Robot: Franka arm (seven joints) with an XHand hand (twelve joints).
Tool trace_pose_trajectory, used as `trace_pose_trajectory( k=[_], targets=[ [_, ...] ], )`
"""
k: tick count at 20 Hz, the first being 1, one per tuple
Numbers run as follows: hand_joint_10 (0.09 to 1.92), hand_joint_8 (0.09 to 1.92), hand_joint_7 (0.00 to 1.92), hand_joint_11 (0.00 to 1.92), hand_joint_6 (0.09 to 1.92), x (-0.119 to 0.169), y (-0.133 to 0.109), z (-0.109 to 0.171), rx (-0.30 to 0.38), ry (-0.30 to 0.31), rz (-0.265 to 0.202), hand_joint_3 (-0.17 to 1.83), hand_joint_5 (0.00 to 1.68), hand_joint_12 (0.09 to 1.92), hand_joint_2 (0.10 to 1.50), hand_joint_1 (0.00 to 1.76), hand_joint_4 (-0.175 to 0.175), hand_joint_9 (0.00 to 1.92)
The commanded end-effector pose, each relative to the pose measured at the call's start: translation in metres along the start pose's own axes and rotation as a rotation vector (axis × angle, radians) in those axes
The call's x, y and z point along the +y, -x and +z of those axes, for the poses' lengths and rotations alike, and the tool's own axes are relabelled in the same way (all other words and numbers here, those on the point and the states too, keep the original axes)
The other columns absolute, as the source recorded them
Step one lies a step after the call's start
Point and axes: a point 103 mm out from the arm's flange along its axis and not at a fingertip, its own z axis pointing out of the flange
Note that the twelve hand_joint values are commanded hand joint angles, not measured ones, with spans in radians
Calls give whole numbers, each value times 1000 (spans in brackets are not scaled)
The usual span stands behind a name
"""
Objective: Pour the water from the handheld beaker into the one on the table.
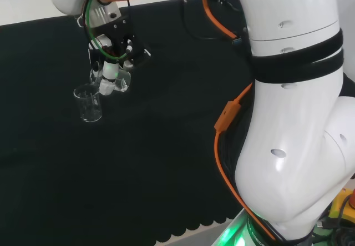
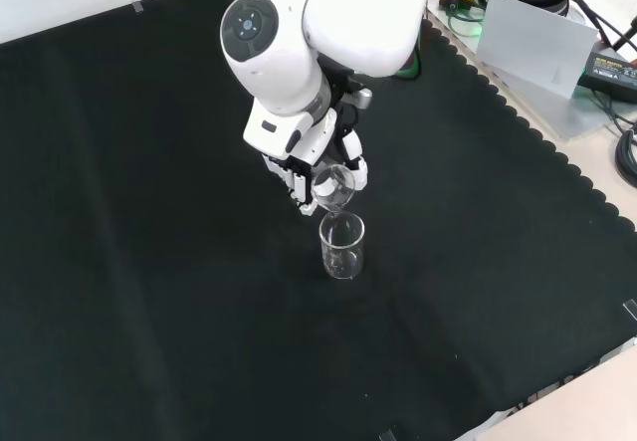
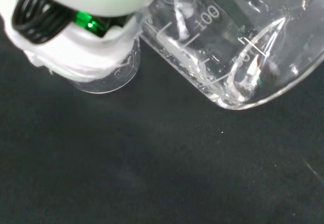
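Observation:
My hand holds a small clear glass beaker with its fingers curled round it. The held beaker is tipped steeply, its mouth turned down toward a second clear beaker that stands upright on the black cloth just below it. In the wrist view the held beaker is close and large, with printed scale marks, and the standing beaker shows partly behind a white part of the hand. I cannot tell how much water either beaker holds.
Black cloth covers the bench all round the two beakers. The arm's big white links stand at the head view's right and the front view's top. Boxes and cables lie beyond the cloth's scalloped edge.

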Motion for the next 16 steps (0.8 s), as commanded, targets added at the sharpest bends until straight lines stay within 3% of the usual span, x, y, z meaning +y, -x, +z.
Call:
trace_pose_trajectory(
  k=[1,16],
  targets=[
    [87,87,1837,1306,323,-2,-7,-4,-31,-17,1,503,1425,817,693,1173,79,1669],
    [87,87,1839,1318,324,-5,-15,-11,-110,-89,30,509,1425,816,691,1174,71,1674]
  ],
)
